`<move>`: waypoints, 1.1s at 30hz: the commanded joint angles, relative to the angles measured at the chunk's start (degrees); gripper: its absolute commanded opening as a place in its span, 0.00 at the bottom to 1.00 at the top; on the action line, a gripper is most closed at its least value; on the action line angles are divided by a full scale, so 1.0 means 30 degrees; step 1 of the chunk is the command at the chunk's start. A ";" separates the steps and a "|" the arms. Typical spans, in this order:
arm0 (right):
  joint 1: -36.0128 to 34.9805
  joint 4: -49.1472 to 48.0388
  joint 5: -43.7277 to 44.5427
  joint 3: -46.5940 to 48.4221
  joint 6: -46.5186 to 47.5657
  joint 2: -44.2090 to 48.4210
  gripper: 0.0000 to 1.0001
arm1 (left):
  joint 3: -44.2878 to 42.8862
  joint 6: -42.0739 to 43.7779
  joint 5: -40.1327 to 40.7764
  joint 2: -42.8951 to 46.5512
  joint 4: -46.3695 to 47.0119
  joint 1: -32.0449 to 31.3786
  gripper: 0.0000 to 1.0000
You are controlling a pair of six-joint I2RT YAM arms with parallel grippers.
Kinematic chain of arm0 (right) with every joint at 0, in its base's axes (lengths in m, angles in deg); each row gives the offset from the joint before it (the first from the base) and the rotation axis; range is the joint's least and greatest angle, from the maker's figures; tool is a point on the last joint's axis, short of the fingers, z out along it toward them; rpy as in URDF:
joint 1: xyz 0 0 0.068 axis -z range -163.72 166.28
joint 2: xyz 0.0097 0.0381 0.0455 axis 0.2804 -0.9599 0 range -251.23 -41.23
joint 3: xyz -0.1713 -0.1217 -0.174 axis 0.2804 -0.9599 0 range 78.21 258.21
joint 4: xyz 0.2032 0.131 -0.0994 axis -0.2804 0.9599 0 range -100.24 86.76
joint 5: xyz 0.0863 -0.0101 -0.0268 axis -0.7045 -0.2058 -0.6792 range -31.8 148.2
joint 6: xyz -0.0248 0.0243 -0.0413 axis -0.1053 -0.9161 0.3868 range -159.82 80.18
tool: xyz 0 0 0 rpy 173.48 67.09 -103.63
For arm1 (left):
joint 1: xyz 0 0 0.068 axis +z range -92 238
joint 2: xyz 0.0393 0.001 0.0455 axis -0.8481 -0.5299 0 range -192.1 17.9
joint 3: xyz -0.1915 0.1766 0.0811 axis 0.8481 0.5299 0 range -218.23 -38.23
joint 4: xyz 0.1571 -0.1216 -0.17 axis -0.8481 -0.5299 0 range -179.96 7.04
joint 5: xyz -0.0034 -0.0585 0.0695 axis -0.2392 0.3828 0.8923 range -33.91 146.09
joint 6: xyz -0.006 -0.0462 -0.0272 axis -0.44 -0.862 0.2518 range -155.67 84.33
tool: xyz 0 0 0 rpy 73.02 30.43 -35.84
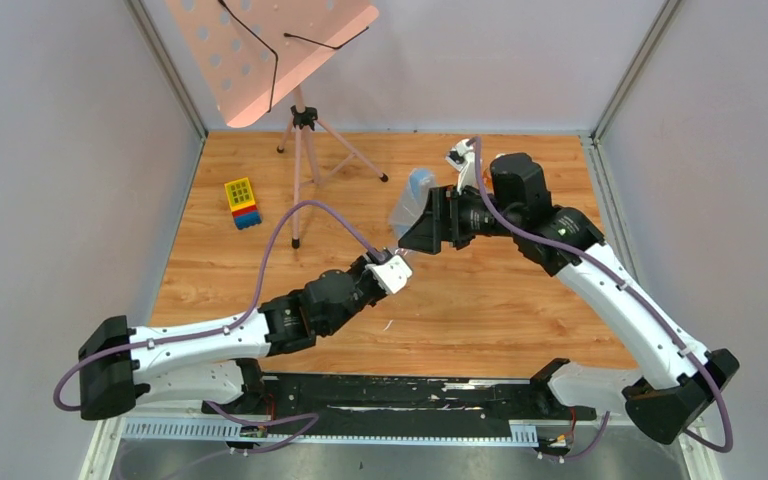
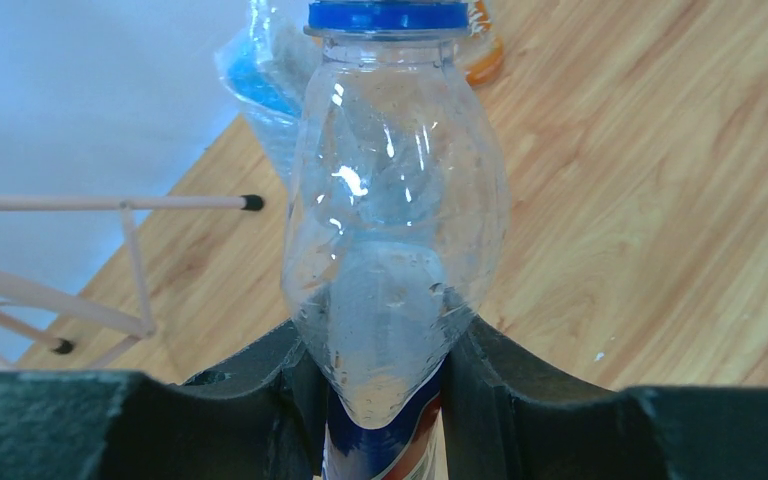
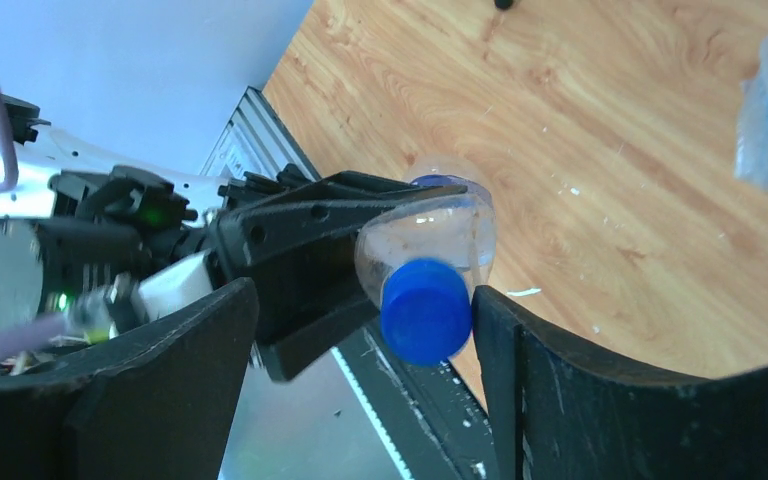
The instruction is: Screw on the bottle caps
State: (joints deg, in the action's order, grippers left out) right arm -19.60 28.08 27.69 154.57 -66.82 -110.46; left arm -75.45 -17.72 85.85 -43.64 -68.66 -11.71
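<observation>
In the left wrist view, my left gripper is shut on the lower body of the clear bottle with the blue label. A blue cap sits on the bottle's neck. My right gripper is open around that blue cap. Its right finger is close against the cap and its left finger stands well away. From above, both grippers meet at mid-table, left and right. The orange bottle stands behind, mostly hidden.
A bluish see-through plastic bag lies just beyond the grippers. A tripod music stand stands at the back left, with a coloured toy block beside it. Grey walls enclose the wooden table.
</observation>
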 commanded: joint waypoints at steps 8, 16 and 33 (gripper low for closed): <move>0.0065 -0.2520 -0.0123 -0.0894 0.6352 0.3368 0.77 | 0.1103 -0.6087 -1.4153 0.2196 0.0143 0.5775 0.41; 0.0235 -0.3976 -0.2358 -0.2670 1.0272 0.4955 0.75 | 0.0747 -0.7658 -2.1585 0.1645 0.1681 0.7460 0.40; 0.0795 -0.4093 -0.7381 -0.3479 1.3422 0.4976 0.68 | -0.0475 -0.7903 -2.5133 0.1034 0.1675 0.7564 0.40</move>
State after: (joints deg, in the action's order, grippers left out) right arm -17.63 18.21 10.62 144.56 -29.25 -95.99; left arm -74.46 -40.91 12.76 -41.48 -65.95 10.78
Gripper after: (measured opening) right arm 0.691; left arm 0.456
